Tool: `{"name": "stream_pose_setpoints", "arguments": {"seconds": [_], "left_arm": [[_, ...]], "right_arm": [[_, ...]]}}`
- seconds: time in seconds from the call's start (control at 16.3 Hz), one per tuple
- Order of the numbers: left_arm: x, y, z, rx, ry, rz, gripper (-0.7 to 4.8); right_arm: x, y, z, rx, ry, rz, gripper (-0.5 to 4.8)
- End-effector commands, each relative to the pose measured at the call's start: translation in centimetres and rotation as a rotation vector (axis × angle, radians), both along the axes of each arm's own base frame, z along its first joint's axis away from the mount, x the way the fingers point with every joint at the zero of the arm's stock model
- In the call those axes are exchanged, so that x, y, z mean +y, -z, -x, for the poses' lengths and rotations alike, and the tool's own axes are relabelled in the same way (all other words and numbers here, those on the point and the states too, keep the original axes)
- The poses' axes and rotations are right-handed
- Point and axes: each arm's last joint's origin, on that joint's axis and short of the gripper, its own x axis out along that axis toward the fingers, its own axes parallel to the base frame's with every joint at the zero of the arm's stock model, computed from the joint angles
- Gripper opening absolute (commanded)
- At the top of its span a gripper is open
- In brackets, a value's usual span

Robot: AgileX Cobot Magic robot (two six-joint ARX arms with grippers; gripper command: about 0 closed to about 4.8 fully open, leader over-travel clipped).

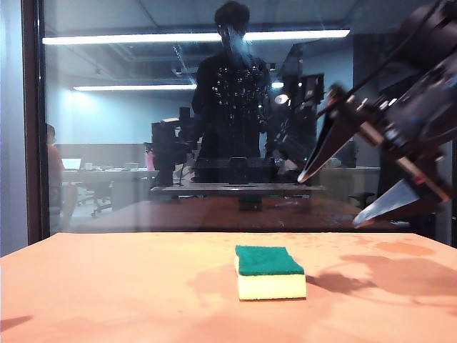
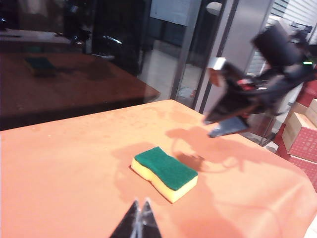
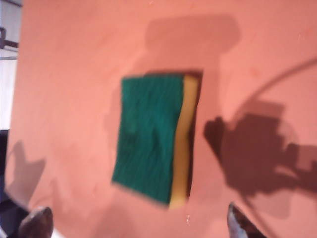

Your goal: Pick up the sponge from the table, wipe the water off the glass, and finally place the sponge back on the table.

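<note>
**Sponge sitting free, right claw spread wide above it**

Starting at your left in the exterior view: the glass (image 1: 143, 107) stands upright behind the table (image 1: 107, 293), with whitish water (image 1: 239, 75) specks on the pane around the mirrored figure (hard to make out much more than that). Your left gripper (image 2: 139, 220) only shows in its own wrist view, fingertips pressed together, well above the table, short of the sponge. Mid-table you've got the sponge (image 1: 270, 272), green face up, nothing touching it. Over on the right, your right gripper (image 1: 335, 200) hangs above the table with its jaws spread wide, empty, near the sponge but clear of it.
</note>
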Motion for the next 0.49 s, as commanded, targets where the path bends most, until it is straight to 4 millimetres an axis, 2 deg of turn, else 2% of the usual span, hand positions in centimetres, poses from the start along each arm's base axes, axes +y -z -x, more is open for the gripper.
{"name": "stream_pose_setpoints", "arguments": {"seconds": [0.06, 0.49], "left_arm": [[0.0, -0.2, 0.0, -0.007, 0.007, 0.003, -0.06], [0.0, -0.2, 0.0, -0.007, 0.007, 0.003, -0.06]], "right_arm": [[1.1, 0.2, -1.6, -0.003, -0.017, 0.001, 4.54], [4.8, 2.5, -3.3, 0.049, -0.071, 0.079, 4.54]]}}
